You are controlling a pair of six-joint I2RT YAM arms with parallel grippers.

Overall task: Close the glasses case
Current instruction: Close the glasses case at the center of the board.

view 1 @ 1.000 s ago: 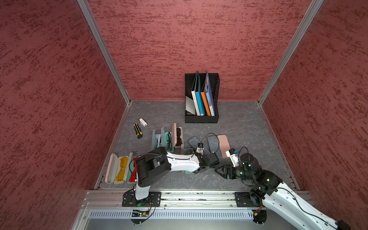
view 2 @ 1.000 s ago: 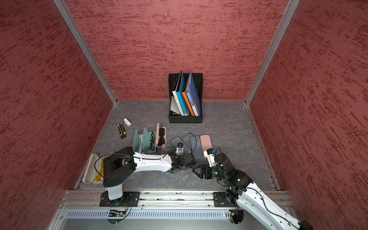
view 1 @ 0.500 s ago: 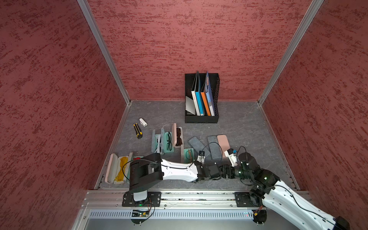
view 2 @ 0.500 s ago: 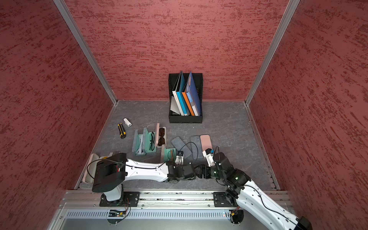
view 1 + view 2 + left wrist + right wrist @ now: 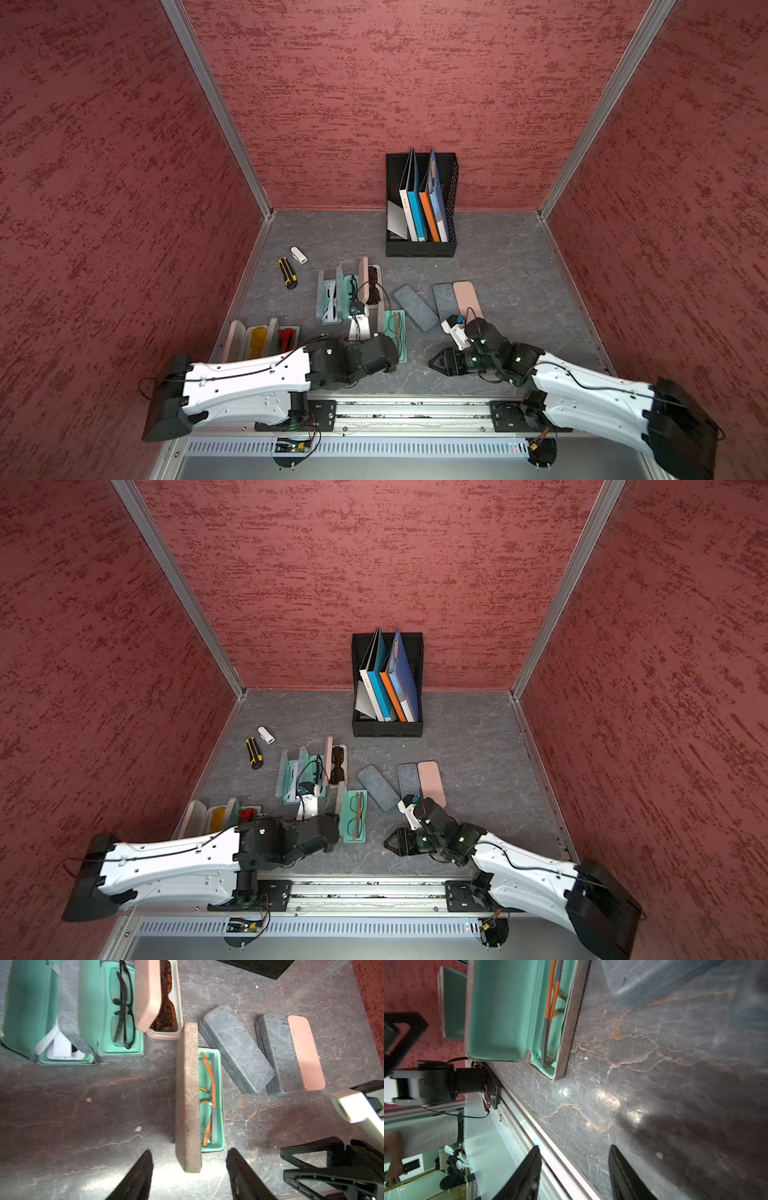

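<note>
- The glasses case (image 5: 397, 334) lies open near the front of the table (image 5: 511, 266), a little left of the middle, with its long side pointing away from the robot
- Its lid (image 5: 188, 1095) stands upright along the left edge of the teal tray, and orange-framed glasses (image 5: 209, 1084) lie in the tray
- The left gripper (image 5: 188, 1176) is at the near end of the case; its jaws are apart, with a gap on each side of the lid's end, and they grip nothing
- The right gripper (image 5: 574, 1174) is low by the table's front edge, to the right of the case and pointing toward it; its jaws are parted and empty
- A closed grey case (image 5: 415, 307) lies slanted just beside the tray's far right corner, on the side the lid would fall toward
- Further right, a second grey case (image 5: 444, 299) and a closed pink case (image 5: 467, 295) lie side by side
- Just past the lid's far end is an open pink case (image 5: 372, 282) with tortoiseshell glasses; left of it are two open teal cases, one with black glasses (image 5: 351, 291) and one with white glasses (image 5: 330, 303)
- At the front left, open cases with yellow glasses (image 5: 255, 340) and red glasses (image 5: 286, 338) are partly hidden by the left arm
- A utility knife (image 5: 287, 274) lies near the left wall, and a black file rack (image 5: 422, 249) stands at the back
- A second ago the left arm reached across the case, with its gripper close to the right gripper; it has since drawn back to the case's near end, leaving the tray uncovered and the lid still up
</note>
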